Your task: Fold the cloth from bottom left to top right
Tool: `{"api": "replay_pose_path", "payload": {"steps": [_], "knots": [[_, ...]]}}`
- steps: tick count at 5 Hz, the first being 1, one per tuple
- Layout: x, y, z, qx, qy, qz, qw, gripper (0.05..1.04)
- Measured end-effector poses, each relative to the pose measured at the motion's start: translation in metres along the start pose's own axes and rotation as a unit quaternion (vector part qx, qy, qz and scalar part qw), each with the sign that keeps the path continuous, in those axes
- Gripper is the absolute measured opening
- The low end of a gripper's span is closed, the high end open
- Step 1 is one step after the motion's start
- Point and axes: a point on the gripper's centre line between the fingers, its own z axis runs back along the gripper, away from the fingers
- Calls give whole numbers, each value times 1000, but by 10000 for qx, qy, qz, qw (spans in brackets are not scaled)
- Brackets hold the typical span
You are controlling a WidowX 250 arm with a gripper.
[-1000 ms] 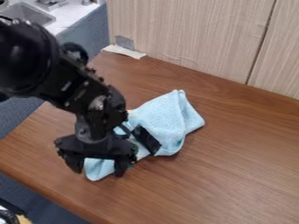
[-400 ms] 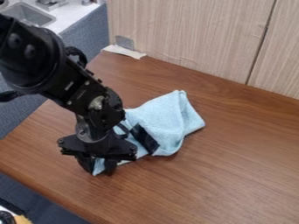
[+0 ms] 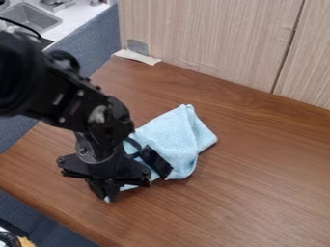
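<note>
Arm [image 3: 80, 103] at left; jaws pointing down, seemingly closed.

Probably a lab: robot arm [image 3: 64, 99], wooden table [image 3: 258, 178], sink [image 3: 35, 17].

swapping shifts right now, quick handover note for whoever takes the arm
Hand: shut on the light blue cloth at its lower left end, a bit of cloth poking out under the fingertips.
Cloth: rumpled on the brown wooden table, its main part spread up and right of the hand, one corner pointing at the wall panel.
Done: lower left end gripped.
Left: bring that end over to the top right, lay it down, let go. The grip looks small, so I'd lift gently in case it slips.
</note>
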Motion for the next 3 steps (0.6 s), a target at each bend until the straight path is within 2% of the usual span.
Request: {"api": "replay_pose_path", "payload": {"steps": [1,2,3], "knots": [[3,-7,22,-384,-211,-111,9990,64],[20,-22,37,-733,-325,-44,9968,63],[48,-36,58,-1053,-572,44,9928,63]]}}
